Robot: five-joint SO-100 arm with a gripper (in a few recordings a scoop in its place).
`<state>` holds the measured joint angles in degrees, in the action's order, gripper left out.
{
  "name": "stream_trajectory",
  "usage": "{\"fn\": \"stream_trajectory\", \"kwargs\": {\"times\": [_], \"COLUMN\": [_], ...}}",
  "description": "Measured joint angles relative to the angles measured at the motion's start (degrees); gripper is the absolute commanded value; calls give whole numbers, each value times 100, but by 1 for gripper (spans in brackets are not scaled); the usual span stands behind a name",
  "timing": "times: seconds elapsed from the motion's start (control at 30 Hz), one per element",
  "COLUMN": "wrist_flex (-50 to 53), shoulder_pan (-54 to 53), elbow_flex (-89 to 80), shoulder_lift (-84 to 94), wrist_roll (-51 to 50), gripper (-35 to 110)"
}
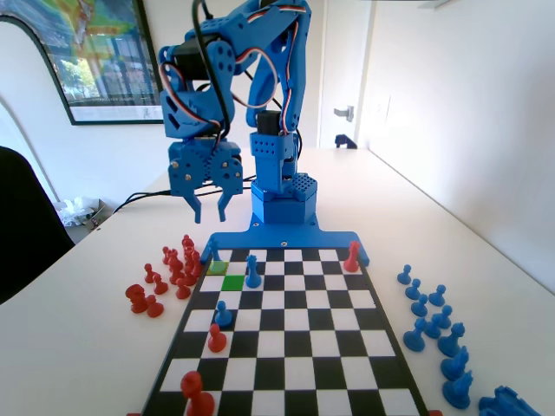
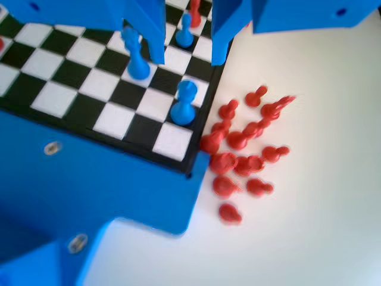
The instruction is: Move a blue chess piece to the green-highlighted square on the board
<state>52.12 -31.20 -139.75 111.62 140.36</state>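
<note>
The blue chess piece [image 1: 223, 314] stands on the yellow-green square near the board's far left corner. In the wrist view it [image 2: 184, 33] sits below the jaws. The green-highlighted square [image 1: 232, 282] lies bare one row nearer than it, next to a taller blue piece [image 1: 251, 273]. My gripper [image 1: 209, 215] hangs open and empty above the board's far left corner. In the wrist view the gripper [image 2: 187, 59] has its jaws spread; the tall blue piece [image 2: 137, 56] stands by the left jaw, and the blue piece [image 2: 183, 104] to be moved stands below them near the board's corner [image 2: 178, 146].
A duller yellow-green square [image 1: 217, 267] lies at the far left. Red pieces stand on the board [image 1: 217, 338] [image 1: 351, 256] [image 1: 198, 394]. Several spare red pieces [image 1: 178, 270] [image 2: 244, 155] cluster beside the board's left edge in the fixed view. Several spare blue pieces [image 1: 434, 321] stand on the right.
</note>
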Motion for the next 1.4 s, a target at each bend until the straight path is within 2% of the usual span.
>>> {"fn": "stream_trajectory", "kwargs": {"times": [0.2, 1.4], "wrist_flex": [-510, -1345], "shoulder_pan": [-53, -9], "elbow_flex": [-378, -378], "shoulder_lift": [0, -800], "wrist_roll": [141, 202], "gripper": [11, 11]}}
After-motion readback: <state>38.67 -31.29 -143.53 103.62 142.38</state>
